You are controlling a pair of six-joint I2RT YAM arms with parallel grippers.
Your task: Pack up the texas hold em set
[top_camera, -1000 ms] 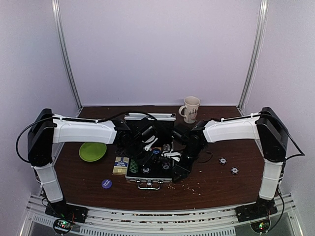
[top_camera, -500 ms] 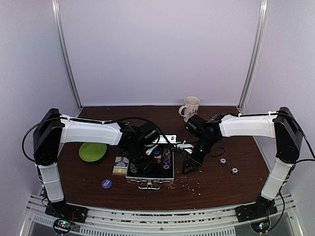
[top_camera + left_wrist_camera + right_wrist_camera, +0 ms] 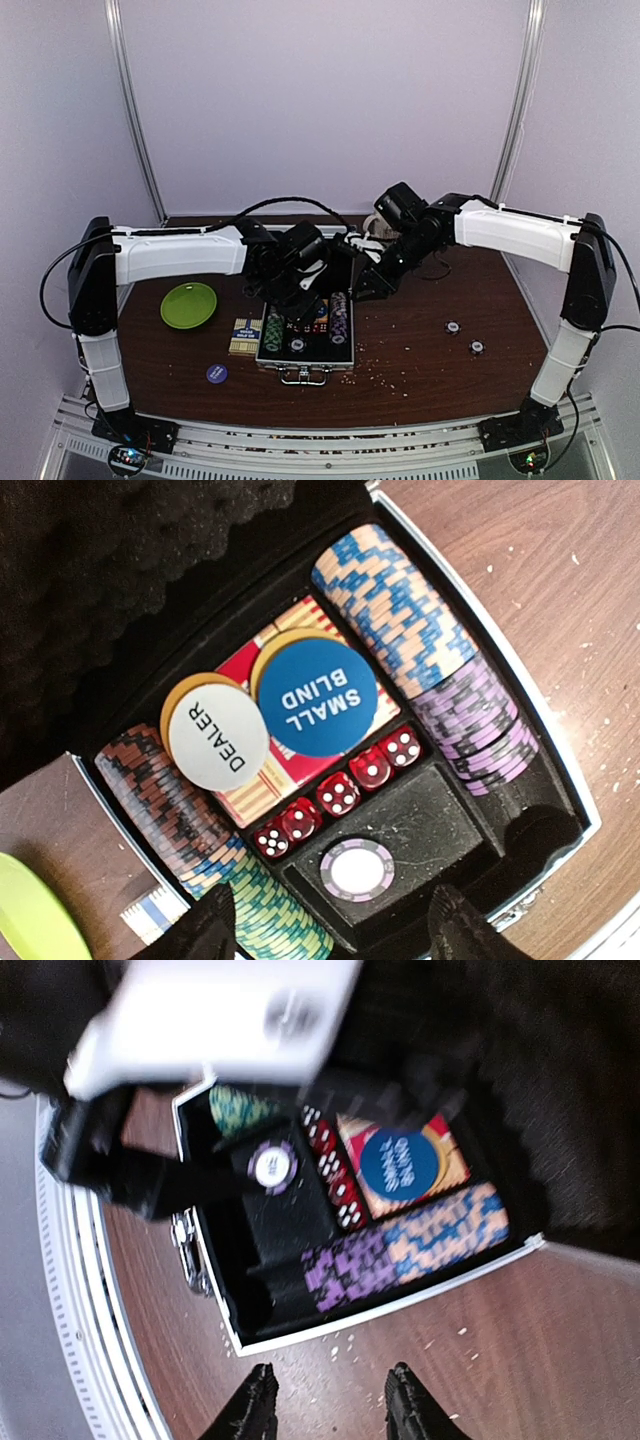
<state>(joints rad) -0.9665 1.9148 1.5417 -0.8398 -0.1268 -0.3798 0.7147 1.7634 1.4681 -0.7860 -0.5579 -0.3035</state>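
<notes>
Nearest the front edge of the desk [image 3: 430,375], one blue disc [image 3: 217,373] is seen lying loose, left of the case handle [image 3: 300,378]. Just behind it, one card box [image 3: 245,336] is laid beside the left wall of the open case [image 3: 430,810], its long axis running near to far. Two loose chips [image 3: 452,327] are found on the right, well apart from the case. Inside the case are counted four rows of chips [image 3: 395,610], five red dice [image 3: 335,795], one single chip [image 3: 357,870] and two round buttons [image 3: 215,730] (marked dealer and small blind). The left tool hangs over the case, the right one over the bare table just right of it: the left tool [image 3: 333,900] is spread and empty, and the right tool [image 3: 330,1375] is likewise spread with nothing between its fingers. The box and disc lie left of the left tool and nearer the front, so that arm is judged closer to them; the two loose chips lie right of the right tool, within that arm's easier reach. One green plate [image 3: 188,305] is set farther left.
</notes>
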